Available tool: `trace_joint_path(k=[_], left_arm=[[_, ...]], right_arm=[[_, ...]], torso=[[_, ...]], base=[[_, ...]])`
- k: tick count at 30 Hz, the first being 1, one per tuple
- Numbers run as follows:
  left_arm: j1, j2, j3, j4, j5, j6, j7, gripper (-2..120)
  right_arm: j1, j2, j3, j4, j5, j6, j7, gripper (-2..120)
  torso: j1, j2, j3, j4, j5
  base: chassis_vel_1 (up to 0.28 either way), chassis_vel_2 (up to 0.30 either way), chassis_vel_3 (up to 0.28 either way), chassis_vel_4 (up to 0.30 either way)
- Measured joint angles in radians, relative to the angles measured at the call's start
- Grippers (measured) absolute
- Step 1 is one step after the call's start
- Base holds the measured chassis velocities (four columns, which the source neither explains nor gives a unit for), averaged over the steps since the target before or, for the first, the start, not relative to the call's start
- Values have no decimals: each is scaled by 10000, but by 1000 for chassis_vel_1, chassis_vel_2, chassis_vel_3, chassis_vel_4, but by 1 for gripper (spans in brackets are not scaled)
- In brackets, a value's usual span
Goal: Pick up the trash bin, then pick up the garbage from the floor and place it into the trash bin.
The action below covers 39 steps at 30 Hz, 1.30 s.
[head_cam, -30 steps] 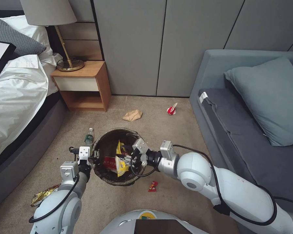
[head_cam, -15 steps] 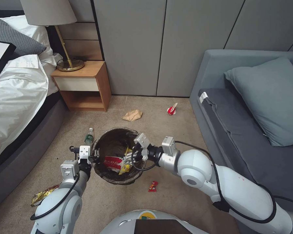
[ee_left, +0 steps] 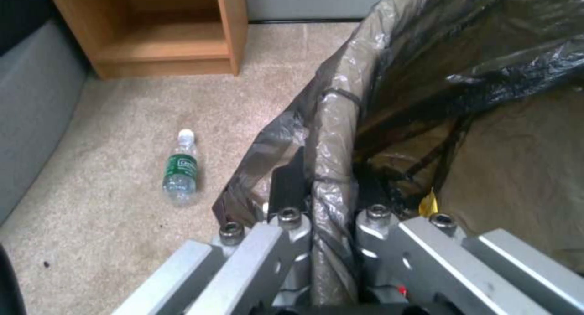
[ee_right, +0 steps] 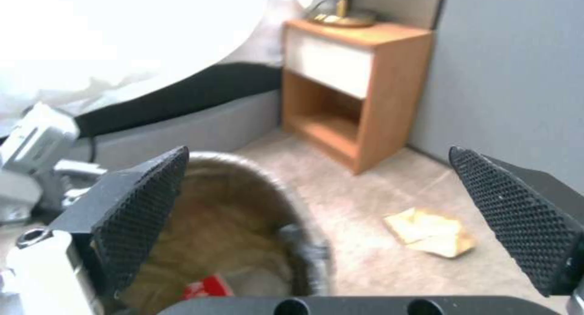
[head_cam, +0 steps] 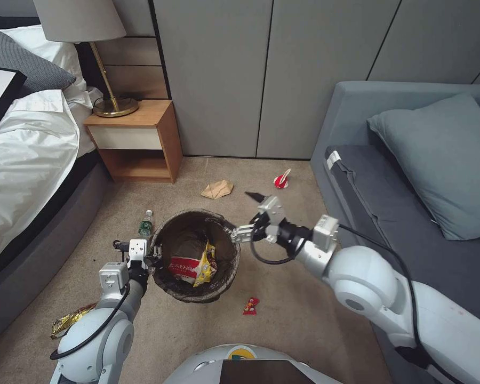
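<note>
The left gripper clamps its jaws on the trash bin rim to steady it on the carpet near the bed, while the empty right gripper, jaws spread wide, hovers beside its far-right edge.

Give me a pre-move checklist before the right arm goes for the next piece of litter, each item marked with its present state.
1. Left gripper clamped on the trash bin rim: ok, fingers either side of the liner.
2. Right gripper free to grasp: ok, open and empty, beside the bin's rim.
3. Snack wrappers inside the bin: ok, nothing hangs over the rim.
4. Tan paper bag reachable: ok, lies alone on open carpet ahead of the right gripper.
5. Other litter located: ok, bottle, red wrapper, paper cup, gold wrapper on the floor.
6. Bin lifted off the carpet: cannot tell.
</note>
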Motion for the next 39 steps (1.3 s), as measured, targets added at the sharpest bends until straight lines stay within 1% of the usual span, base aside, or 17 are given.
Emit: trace_joint_path(k=[2,3,5,6,8,10,14,18,20,27,29,30,32,33,34,36,39], left_arm=[[5,-7,-10,0,0,0,-1,2],[5,-7,-10,0,0,0,-1,2],[5,0,-14,-12,-2,5,-2,2],[5,0,-14,-12,-2,5,-2,2],[-4,3,-15,-18,-4,7,-2,2],[-4,4,-18,-21,-5,7,-2,2],[11,41,-85,-77,-76,13,-2,2],[14,111,-148,-127,-178,27,-8,2],[11,145,-153,-146,-234,32,-30,2],[49,248,-160,-185,-320,52,-64,2],[53,289,-160,-185,-332,58,-70,2],[53,289,-160,-185,-332,58,-70,2],[59,307,-152,-180,-333,61,-71,2],[59,307,-152,-180,-333,61,-71,2],[67,310,-144,-163,-333,63,-73,2],[86,321,-135,-150,-333,65,-75,2],[91,330,-131,-143,-331,67,-76,2]], right_arm=[[-1019,-345,1183,89,-34,446,-209,100],[-1019,-345,1183,89,-34,446,-209,100],[-1698,-598,1819,-76,-198,814,-411,100],[-1698,-598,1819,-76,-198,814,-411,100],[-2018,-676,2063,-546,-496,1189,-486,100],[-2025,-653,2062,-754,-597,1271,-498,100],[-2111,-647,1916,-1214,-678,1409,-657,100],[-2268,-606,1679,-1771,-1032,1773,-1094,100],[-2379,-498,1512,-2250,-1476,2064,-1444,100],[-3020,-353,1267,-3277,-2355,2415,-2172,100],[-3158,-304,1171,-3722,-2593,2526,-2653,100],[-3158,-304,1171,-3722,-2593,2526,-2653,100],[-3113,-305,1116,-4108,-2855,2638,-3286,100],[-3113,-305,1116,-4108,-2855,2638,-3286,100],[-3011,-328,1065,-4404,-3051,2700,-3789,100],[-2818,-340,851,-4865,-3219,2805,-4367,100],[-2720,-326,653,-5138,-3262,2806,-4613,100]], torso=[[0,0,-1,-3,0],[0,0,-1,-3,0],[0,0,-1,-7,0],[0,0,-1,-7,0],[0,0,-1,-3,1],[0,0,0,2,0],[0,0,0,1,1],[0,0,0,-1,-1],[0,0,0,0,-1],[0,0,0,-3,-1],[0,0,0,-4,-1],[0,0,0,-4,-1],[0,0,0,-2,0],[0,0,0,-2,0],[0,0,0,-1,-1],[0,0,0,0,-1],[0,0,0,0,-2]], base=[[0,0,0,0],[0,0,0,0],[0,0,0,0],[0,0,0,0],[0,0,0,0],[0,0,0,0],[0,0,0,0],[0,0,0,0],[0,0,0,0],[0,0,0,0],[0,0,0,0],[0,0,0,0],[0,0,0,0],[0,0,0,0],[0,0,0,0],[0,0,0,0],[0,0,0,0]])
